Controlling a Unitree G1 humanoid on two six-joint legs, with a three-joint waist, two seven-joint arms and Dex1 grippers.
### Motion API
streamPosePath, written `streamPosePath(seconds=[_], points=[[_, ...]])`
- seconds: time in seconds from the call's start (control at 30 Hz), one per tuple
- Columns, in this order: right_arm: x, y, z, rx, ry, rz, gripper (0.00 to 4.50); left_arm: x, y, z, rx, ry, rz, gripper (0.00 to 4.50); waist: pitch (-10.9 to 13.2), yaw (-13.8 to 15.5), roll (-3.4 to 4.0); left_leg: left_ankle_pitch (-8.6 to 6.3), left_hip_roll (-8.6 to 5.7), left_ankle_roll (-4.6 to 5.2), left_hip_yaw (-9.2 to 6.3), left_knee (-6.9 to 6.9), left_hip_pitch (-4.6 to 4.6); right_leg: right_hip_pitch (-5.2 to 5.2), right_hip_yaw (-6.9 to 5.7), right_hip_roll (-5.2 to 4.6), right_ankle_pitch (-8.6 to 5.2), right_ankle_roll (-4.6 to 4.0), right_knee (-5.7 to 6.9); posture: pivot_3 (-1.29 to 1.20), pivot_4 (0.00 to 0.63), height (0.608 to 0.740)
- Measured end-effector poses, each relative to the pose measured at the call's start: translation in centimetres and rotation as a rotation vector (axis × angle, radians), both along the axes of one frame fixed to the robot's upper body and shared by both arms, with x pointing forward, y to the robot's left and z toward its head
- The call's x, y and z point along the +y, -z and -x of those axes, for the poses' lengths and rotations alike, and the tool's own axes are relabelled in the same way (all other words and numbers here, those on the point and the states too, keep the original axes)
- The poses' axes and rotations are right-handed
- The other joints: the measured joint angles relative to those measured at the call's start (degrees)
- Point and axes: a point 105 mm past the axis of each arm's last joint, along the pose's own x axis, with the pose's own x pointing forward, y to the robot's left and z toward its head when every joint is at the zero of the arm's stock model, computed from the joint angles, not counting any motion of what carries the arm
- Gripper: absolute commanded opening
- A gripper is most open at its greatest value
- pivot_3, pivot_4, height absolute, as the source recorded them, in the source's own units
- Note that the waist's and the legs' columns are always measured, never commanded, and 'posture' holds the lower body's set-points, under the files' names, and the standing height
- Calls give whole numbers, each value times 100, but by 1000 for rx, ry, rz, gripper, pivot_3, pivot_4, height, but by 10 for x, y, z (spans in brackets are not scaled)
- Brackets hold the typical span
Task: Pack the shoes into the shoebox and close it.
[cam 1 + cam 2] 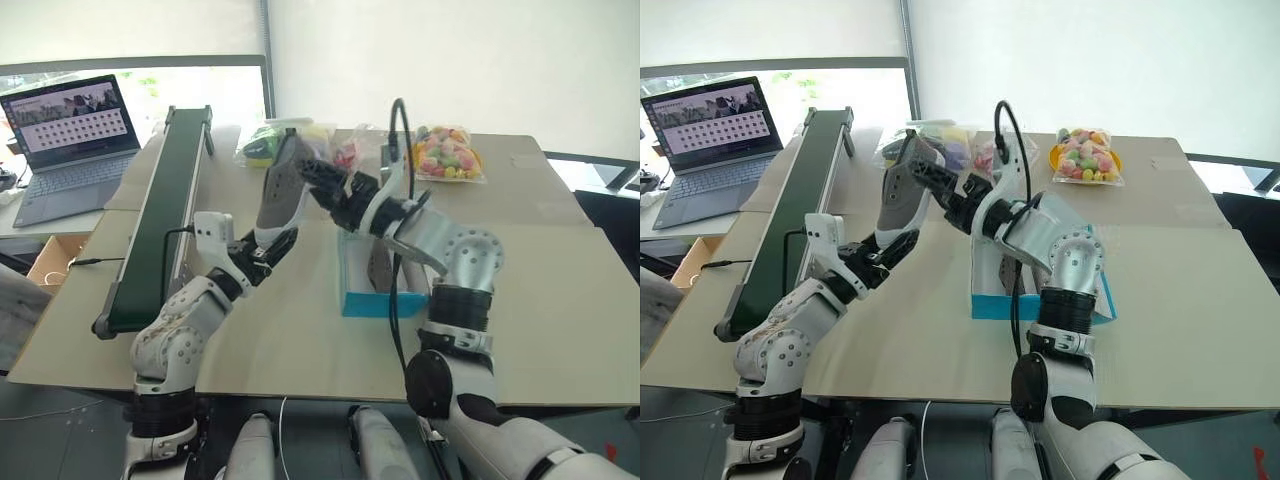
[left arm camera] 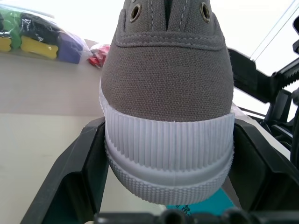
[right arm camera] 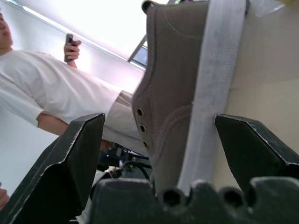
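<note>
My left gripper (image 1: 272,243) is shut on the toe of a grey shoe (image 1: 285,190) with a pale ribbed sole and holds it upright above the table. In the left wrist view the toe cap (image 2: 168,140) is pinched between both fingers (image 2: 77,177). My right gripper (image 1: 318,178) stands open around the raised upper end of that shoe (image 3: 173,93), with a gap on each side. The blue shoebox (image 1: 370,303) sits open on the table beneath my right arm, which covers much of it. A grey shape (image 1: 379,266) shows inside it.
A long green conveyor (image 1: 160,210) runs along the table's left side, with a laptop (image 1: 70,140) beyond it. Clear snack bags (image 1: 448,152) lie at the table's far edge. A person in a white shirt (image 3: 51,98) holds a phone nearby.
</note>
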Motion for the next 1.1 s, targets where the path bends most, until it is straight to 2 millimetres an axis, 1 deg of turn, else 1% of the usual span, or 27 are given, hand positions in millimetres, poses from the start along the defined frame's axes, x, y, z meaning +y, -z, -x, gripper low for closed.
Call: streamPosePath(seconds=[0.07, 0.23, 0.33, 0.4, 0.5, 0.57, 0.7, 0.8, 0.83, 0.87, 0.9, 0.93, 0.97, 1.0, 1.03, 1.1], points=[[-2, 9, -2, 18, 13, 27, 4500, 0, 0, 0, -1, 2, 0, 3116, 0, 7, 0, 0, 0, 1, 1, 1, -6, -1, 0, 0, 0, 0, -1, 0, 150, 740], [-14, 11, -10, 24, 58, 32, 4500, 0, 0, 0, -1, 2, -1, 3116, 0, 4, 0, 1, 0, 1, 0, 0, -6, 0, 0, 0, 0, 0, -3, 0, 150, 740], [-15, 15, -14, 40, 73, 32, 4500, 0, 0, 0, -1, 2, -1, 3116, 0, -3, 0, 1, 0, 2, 0, -2, -6, -2, 0, 0, 0, 0, -3, 0, 150, 740], [-12, 13, -18, 44, 76, 31, 4500, 0, 0, 0, 0, 3, -1, 3116, 0, -18, 1, 2, 0, 3, 0, -2, -6, -4, 0, 1, 0, 0, -3, 0, 150, 740], [-4, 1, -22, 17, 65, 22, 4500, -1, 0, 0, 0, 3, -1, 3116, 0, -12, 1, 2, 1, 3, -3, -2, -6, -3, 0, 4, 0, 0, -3, 0, 150, 740], [3, -4, -24, 3, 52, 14, 4500, -1, 0, 0, 0, 3, -2, 3116, 0, -9, 1, 2, 1, 3, -2, -2, -6, -1, 0, 4, 0, 0, -6, 0, 150, 740], [13, 5, -26, 39, 38, -1, 4500, 0, 1, 0, 2, 3, -2, 3116, 1, -3, 1, 2, 1, 3, -3, -2, -11, -3, 0, 4, 0, 0, -7, 0, 150, 740], [14, 5, -27, 40, 36, -12, 3643, 0, 2, 1, 6, 0, -4, 3110, 1, 1, 1, 2, 1, 3, -2, -1, -14, -3, 0, 4, 0, 0, -11, 0, 150, 740], [14, 5, -27, 40, 37, -14, 3515, 0, 2, 1, 7, 0, -4, 3110, 1, -1, 1, 2, 1, 3, -3, -1, -14, -3, 0, 4, 0, 0, -11, 0, 150, 740], [14, 5, -27, 40, 37, -16, 3081, 0, 3, 1, 8, 0, -4, 3110, 1, -1, 1, 2, 1, 3, -3, -1, -14, -3, 0, 4, 0, 0, -10, 0, 150, 740], [14, 5, -27, 39, 37, -17, 2744, 0, 3, 1, 9, 0, -5, 3110, 1, -1, 1, 2, 1, 3, -4, -2, -13, -4, 0, 4, 0, 0, -10, 0, 150, 740], [14, 4, -26, 36, 37, -18, 2287, 0, 3, 1, 10, 1, -5, 3110, 1, 0, 1, 2, 1, 3, -4, -2, -13, -4, 0, 4, 0, 0, -10, 0, 150, 740], [14, 4, -26, 35, 38, -18, 2105, -1, 3, 1, 10, 2, -6, 3110, 1, -1, 1, 2, 1, 3, -4, -2, -13, -4, 0, 4, 0, 0, -10, 0, 150, 740], [14, 4, -26, 34, 40, -16, 1713, -1, 3, 1, 9, 3, -6, 3110, 1, -1, 1, 2, 1, 3, -3, -2, -13, -4, 0, 4, 0, 0, -10, 0, 150, 740], [14, 5, -26, 35, 42, -14, 1424, -1, 2, 1, 6, 4, -9, 3110, 1, -1, 1, 2, 1, 2, -3, -1, -14, -4, 0, 4, 0, 0, -10, 0, 150, 740], [14, 5, -25, 34, 44, 2, 1424, -1, 3, 2, 2, 5, -41, 3110, 1, -2, 1, 1, 1, 2, -4, -2, -13, -4, 0, 4, 0, 0, -10, 0, 150, 740]])
